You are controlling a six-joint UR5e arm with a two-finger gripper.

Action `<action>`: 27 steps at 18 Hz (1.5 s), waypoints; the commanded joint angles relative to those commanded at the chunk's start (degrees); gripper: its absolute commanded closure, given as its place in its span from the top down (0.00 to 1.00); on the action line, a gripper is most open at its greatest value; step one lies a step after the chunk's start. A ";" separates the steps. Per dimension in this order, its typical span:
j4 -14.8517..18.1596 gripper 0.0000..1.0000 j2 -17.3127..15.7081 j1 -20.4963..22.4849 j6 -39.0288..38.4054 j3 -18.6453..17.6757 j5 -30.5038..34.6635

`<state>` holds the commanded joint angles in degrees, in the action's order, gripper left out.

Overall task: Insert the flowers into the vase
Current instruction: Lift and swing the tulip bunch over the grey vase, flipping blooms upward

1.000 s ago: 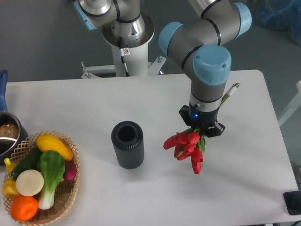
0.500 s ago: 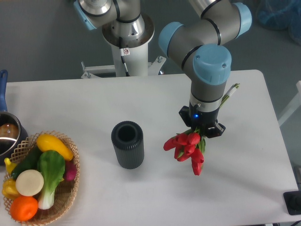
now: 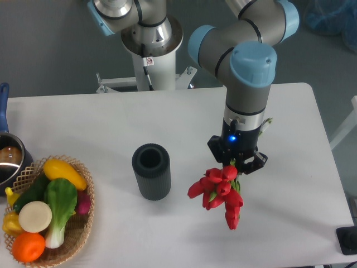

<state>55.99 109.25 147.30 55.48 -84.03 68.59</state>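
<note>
The vase stands upright on the white table, its round mouth facing up and nothing in it. To the right of the vase, and apart from it, the gripper points down from the arm, with a small blue light lit on its body. Its two fingers are closed around the flowers, gripping the bunch just above the red buds. The buds hang below the gripper in a loose cluster, tilted down and slightly toward the vase, clear of the table as far as can be seen. A little of the pale green stems shows past the arm, up and to the right of the gripper. The nearest bud is close to the vase's right side but not touching it. Far to the left of the vase sits a wicker basket of toy vegetables, and beyond it, at the table's left edge, a pot with a blue handle
</note>
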 joint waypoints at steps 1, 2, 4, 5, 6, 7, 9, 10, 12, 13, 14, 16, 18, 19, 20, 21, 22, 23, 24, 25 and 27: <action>-1.40 0.00 0.00 0.44 -2.11 0.00 -2.82; -3.07 0.00 -0.09 0.79 -3.70 0.00 -5.37; -5.27 0.00 -0.61 0.97 -6.60 0.09 -9.33; -5.80 0.00 -0.96 1.23 -7.83 0.09 -11.17; -6.33 0.00 -0.97 1.23 -8.46 0.18 -12.85; -6.68 0.00 -1.05 1.15 -8.46 0.18 -13.82; -6.69 0.00 -1.05 0.88 -8.72 0.70 -14.44; -6.95 0.00 -1.14 0.97 -8.99 0.79 -14.62; -9.22 0.01 -1.41 1.23 -11.35 0.70 -16.54; -9.85 0.03 -1.58 1.32 -12.14 0.70 -18.82; -10.03 0.04 -1.93 2.02 -12.50 0.62 -21.10; -10.03 0.04 -2.90 3.43 -12.50 -0.08 -25.15; -10.03 0.04 -3.60 4.57 -12.50 -0.78 -28.93; -10.11 0.04 -3.86 5.36 -12.50 -1.22 -31.04; -10.12 0.04 -4.30 5.54 -12.33 -1.58 -32.45; -10.12 0.04 -5.09 5.80 -12.15 -2.19 -32.81; -10.12 0.04 -5.88 5.89 -11.80 -2.89 -32.81; -10.12 0.04 -6.58 5.89 -11.80 -3.42 -32.90; -10.12 0.03 -7.03 5.98 -11.19 -4.03 -33.16; -10.12 0.03 -7.47 5.89 -10.40 -4.30 -33.86; -10.20 0.03 -8.08 5.63 -10.39 -4.57 -38.50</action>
<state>45.79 101.16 152.93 45.09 -88.59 30.09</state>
